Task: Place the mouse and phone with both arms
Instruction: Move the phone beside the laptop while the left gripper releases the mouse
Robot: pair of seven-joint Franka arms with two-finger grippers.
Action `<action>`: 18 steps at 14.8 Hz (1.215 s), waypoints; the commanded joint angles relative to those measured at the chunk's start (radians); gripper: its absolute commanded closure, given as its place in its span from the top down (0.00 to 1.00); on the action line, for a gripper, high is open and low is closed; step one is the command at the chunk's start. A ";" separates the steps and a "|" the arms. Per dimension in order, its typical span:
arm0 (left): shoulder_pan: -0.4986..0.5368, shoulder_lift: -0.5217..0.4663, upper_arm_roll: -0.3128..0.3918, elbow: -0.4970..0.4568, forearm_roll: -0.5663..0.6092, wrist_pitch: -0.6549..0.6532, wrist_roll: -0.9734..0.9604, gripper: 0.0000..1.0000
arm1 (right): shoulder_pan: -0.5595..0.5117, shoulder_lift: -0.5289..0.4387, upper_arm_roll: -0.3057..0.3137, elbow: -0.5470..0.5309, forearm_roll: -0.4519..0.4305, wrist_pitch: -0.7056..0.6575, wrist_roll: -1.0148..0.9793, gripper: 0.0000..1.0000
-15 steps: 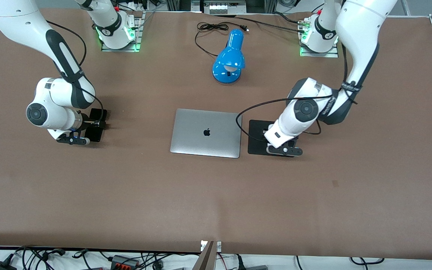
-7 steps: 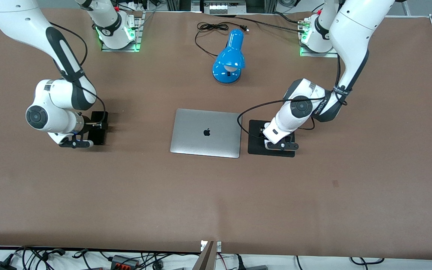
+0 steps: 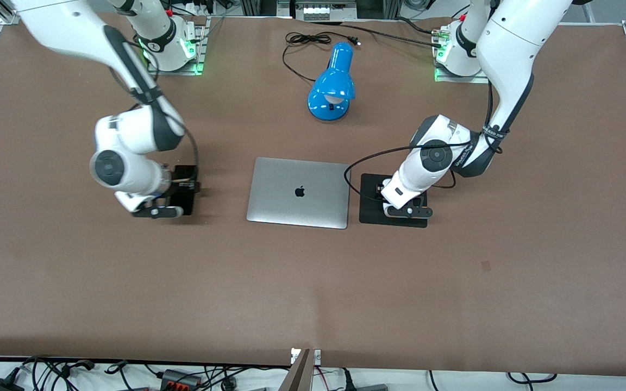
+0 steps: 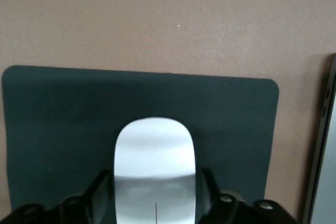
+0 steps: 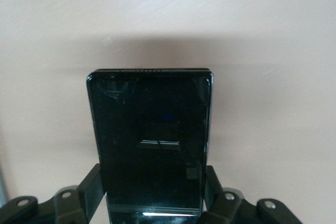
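My left gripper (image 3: 406, 208) is low over the black mouse pad (image 3: 370, 209), beside the laptop toward the left arm's end of the table. In the left wrist view its fingers (image 4: 100, 198) are opening around the white mouse (image 4: 155, 161), over the pad (image 4: 52, 119). My right gripper (image 3: 174, 196) is over the bare table, beside the laptop toward the right arm's end. It is shut on the black phone (image 3: 185, 187). In the right wrist view the phone (image 5: 151, 135) juts out face up between the fingers (image 5: 92, 190), with its shadow on the table.
A closed silver laptop (image 3: 298, 193) lies at the table's middle; its edge shows in the left wrist view (image 4: 323, 156). A blue desk lamp (image 3: 333, 87) with a black cord (image 3: 313, 41) lies farther from the front camera than the laptop.
My right arm has carried the phone toward the laptop. My left gripper shifted slightly over the mouse pad a second ago and has held still since.
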 commanded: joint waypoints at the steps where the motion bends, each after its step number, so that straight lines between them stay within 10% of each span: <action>1: 0.002 -0.014 0.004 0.002 0.015 0.007 -0.018 1.00 | 0.081 0.021 -0.004 0.013 0.039 -0.008 0.115 0.09; 5: 0.013 -0.106 0.010 0.014 0.015 -0.022 -0.011 1.00 | 0.130 0.055 -0.006 0.013 0.093 0.004 0.143 0.09; 12: 0.080 -0.183 0.018 0.236 0.210 -0.454 -0.003 1.00 | 0.178 0.118 -0.006 0.013 0.095 0.098 0.254 0.11; 14: 0.090 -0.205 0.024 0.293 0.210 -0.566 0.049 1.00 | 0.169 0.109 -0.007 0.017 0.096 0.092 0.272 0.99; 18: 0.151 -0.240 0.015 0.366 0.207 -0.743 0.150 1.00 | 0.163 -0.007 -0.016 0.054 0.090 -0.012 0.258 1.00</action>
